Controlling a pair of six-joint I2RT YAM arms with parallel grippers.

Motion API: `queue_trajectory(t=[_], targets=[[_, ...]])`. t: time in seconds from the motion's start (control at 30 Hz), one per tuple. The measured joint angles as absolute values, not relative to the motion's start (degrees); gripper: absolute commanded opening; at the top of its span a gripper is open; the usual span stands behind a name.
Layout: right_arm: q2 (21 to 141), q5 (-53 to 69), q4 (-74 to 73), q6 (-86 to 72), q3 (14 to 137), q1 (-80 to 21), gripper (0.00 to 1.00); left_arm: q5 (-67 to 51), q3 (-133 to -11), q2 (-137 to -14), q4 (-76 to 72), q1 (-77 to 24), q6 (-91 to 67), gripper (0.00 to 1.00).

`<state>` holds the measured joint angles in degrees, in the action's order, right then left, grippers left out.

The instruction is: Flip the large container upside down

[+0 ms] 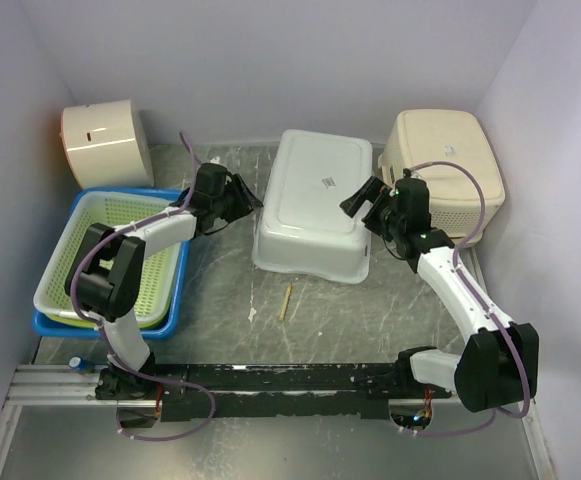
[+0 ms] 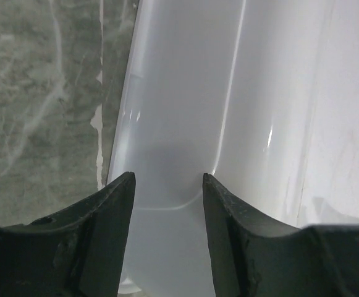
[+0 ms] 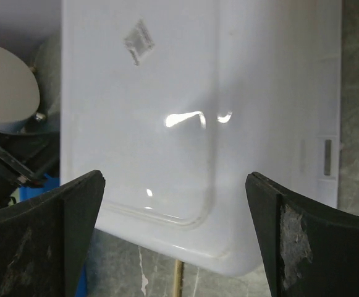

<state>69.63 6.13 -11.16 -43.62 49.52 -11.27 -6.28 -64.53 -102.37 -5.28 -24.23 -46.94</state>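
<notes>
The large white container (image 1: 315, 200) lies upside down in the middle of the table, its flat base with a small label facing up. My left gripper (image 1: 247, 200) is open and empty beside its left wall; the wall fills the left wrist view (image 2: 241, 111) between and beyond my fingers. My right gripper (image 1: 363, 200) is open and empty at the container's right edge, just above it. The right wrist view looks down on the container's base (image 3: 167, 111), with my jaws spread wide over it.
A yellow-green basket (image 1: 100, 250) sits in a blue tray (image 1: 173, 300) at the left. A cream round tub (image 1: 105, 140) lies at the back left and a beige upturned basket (image 1: 450, 165) at the back right. A wooden stick (image 1: 286, 300) lies in front of the container.
</notes>
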Motion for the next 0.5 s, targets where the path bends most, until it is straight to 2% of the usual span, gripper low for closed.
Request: queue_trajectory(t=[0.17,0.5], targets=[[70.0,5.1,-11.9,-41.1,53.6,-11.4,1.00,-6.7,-64.6,-102.5,-4.0,-24.9,-46.9,0.64],[66.6,3.2,-17.5,-37.6,54.3,-11.4,1.00,-6.7,-67.2,-102.8,3.1,-26.1,-44.7,0.63]])
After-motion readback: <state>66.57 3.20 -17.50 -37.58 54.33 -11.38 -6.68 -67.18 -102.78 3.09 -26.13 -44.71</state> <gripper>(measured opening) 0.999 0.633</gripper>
